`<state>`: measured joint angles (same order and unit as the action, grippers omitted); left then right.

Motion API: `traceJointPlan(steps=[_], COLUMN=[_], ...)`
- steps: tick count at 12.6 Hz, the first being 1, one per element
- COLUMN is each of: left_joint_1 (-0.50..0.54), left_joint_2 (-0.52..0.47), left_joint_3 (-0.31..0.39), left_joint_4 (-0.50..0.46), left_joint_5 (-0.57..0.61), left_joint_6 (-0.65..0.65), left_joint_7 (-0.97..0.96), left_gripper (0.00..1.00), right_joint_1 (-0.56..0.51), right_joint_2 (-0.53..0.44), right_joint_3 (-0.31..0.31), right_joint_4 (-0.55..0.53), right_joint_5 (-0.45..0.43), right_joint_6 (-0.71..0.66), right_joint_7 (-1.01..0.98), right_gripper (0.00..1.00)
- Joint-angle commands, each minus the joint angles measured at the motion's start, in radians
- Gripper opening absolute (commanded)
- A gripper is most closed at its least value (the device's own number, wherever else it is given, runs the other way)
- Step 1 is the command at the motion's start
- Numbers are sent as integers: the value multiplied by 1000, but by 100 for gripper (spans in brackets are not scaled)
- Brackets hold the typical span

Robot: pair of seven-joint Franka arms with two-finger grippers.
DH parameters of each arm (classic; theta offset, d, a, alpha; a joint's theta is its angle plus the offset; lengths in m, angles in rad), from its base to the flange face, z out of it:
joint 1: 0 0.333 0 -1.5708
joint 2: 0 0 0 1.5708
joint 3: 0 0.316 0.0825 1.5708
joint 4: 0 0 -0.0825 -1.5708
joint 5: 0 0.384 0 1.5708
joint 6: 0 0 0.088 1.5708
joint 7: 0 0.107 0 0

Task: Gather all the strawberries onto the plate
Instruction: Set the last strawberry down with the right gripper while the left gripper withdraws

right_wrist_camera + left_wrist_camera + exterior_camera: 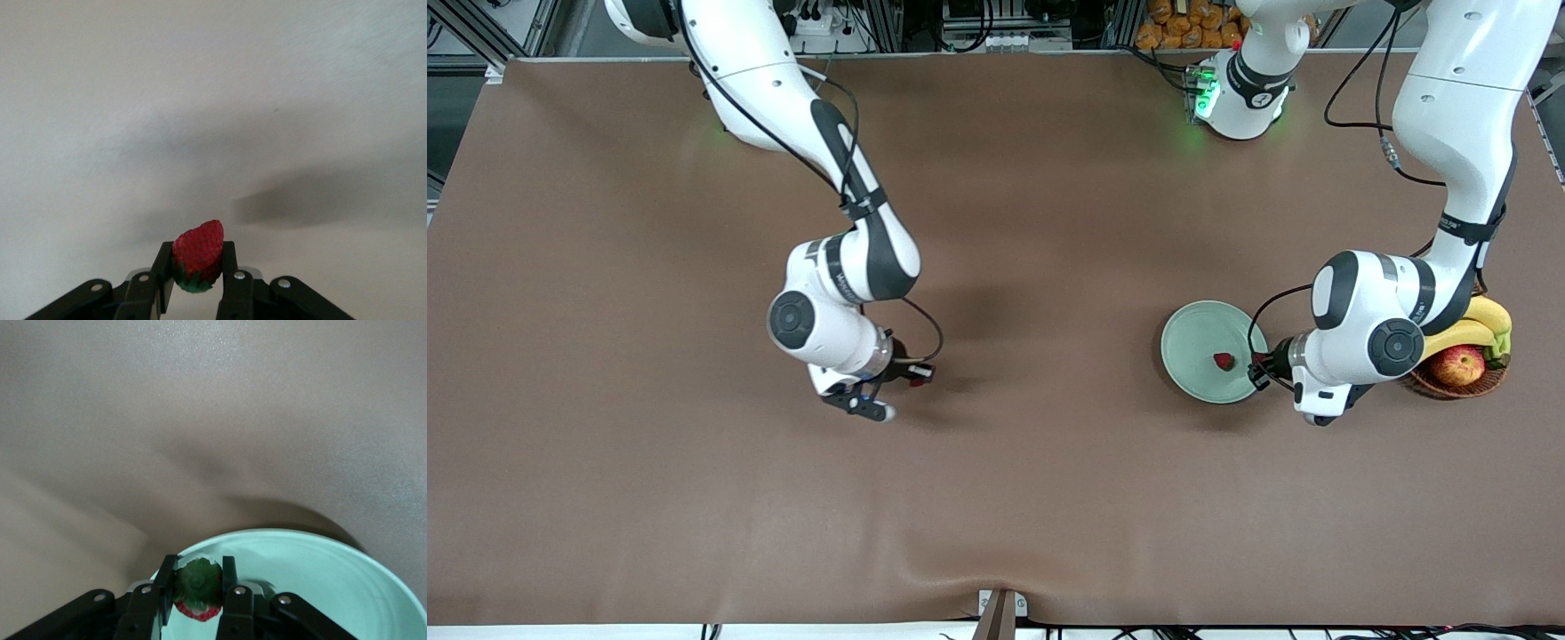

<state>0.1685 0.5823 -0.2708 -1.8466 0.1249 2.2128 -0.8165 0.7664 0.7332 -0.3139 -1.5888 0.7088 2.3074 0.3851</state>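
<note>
We see the left gripper (197,603) over the rim of the mint-green plate (1190,336), jaws pinching a strawberry (197,590) (leafy top facing the wrist camera). A second strawberry (1224,361) lies in the plate, near its middle. The right gripper (197,283) hangs over bare brown counter (1049,498) toward the right arm's end, well apart from the plate, jaws pinching a third strawberry (198,255), red tip pointing away from the wrist. A wicker basket (1449,388) with a banana (1480,320) and an apple (1458,365) sits beside the plate, toward the left arm's end.
</note>
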Motion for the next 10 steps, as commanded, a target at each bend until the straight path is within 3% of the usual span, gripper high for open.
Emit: traceJointPlan(steps=[1, 4, 8, 9, 10], left_joint_1=[3, 3, 0, -1, -3], left_joint_2=[-30, -30, -33, -33, -35], left_joint_3=[-2, -2, -2, -2, -5], left_joint_4=[-39, -46, -48, -48, -45], left_joint_5=[4, 4, 4, 4, 4], left_joint_6=[18, 21, 21, 19, 19], left_joint_7=[17, 17, 13, 8, 2], left_gripper=[0, 0, 0, 0, 0], right_joint_1=[22, 117, 165, 171, 169], right_joint_2=[25, 57, 86, 87, 84], right_joint_3=[51, 53, 55, 53, 53], right_joint_4=[9, 12, 24, 24, 27], right_joint_5=[14, 15, 17, 14, 3], right_joint_6=[29, 98, 121, 124, 122], right_joint_7=[6, 95, 158, 158, 155], right_gripper=[0, 0, 1, 33, 91])
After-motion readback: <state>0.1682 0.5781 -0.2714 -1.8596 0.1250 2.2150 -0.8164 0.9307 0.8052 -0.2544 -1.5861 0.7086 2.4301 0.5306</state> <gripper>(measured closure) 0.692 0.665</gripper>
